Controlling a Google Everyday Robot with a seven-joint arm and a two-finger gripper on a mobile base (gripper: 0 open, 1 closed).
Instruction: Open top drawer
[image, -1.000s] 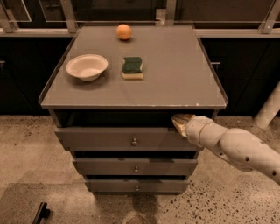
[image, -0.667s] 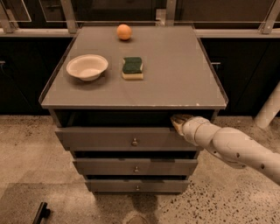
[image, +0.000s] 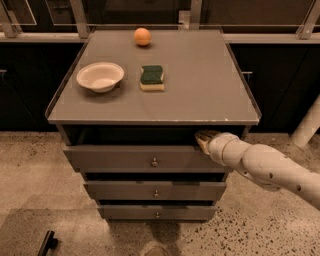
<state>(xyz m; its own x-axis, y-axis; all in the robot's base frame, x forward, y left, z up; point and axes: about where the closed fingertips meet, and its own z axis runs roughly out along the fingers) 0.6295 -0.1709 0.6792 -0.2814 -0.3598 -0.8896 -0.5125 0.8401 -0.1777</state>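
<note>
You will find the gripper (image: 203, 140) at the right end of the top drawer (image: 125, 159), tucked just under the front lip of the cabinet top (image: 200, 95) and level with the drawer front's upper edge. It seems to touch that edge, though the shadow there makes contact hard to confirm. Whether it is clenched or released you cannot tell from here, as its tip sits in the dark band under the lip. The white arm (image: 265, 167) reaches in from the lower right and slopes up to that spot.

The top drawer is the uppermost and widest of three grey fronts. Its small round knob (image: 154, 162) sits at the centre, well to the left of the gripper and untouched. A dark strip shows between the drawer's upper edge and the cabinet top. Below it lie the middle drawer (image: 125, 190) and the bottom drawer (image: 130, 212), each narrower and each with its own small knob.

On the cabinet top you have a white bowl (image: 100, 76) at the left. A green and yellow sponge (image: 151, 77) lies just beside it to the right (apart, not touching). An orange (image: 142, 36) rests near the back edge. The cabinet stands on a speckled floor (image: 30, 170).
</note>
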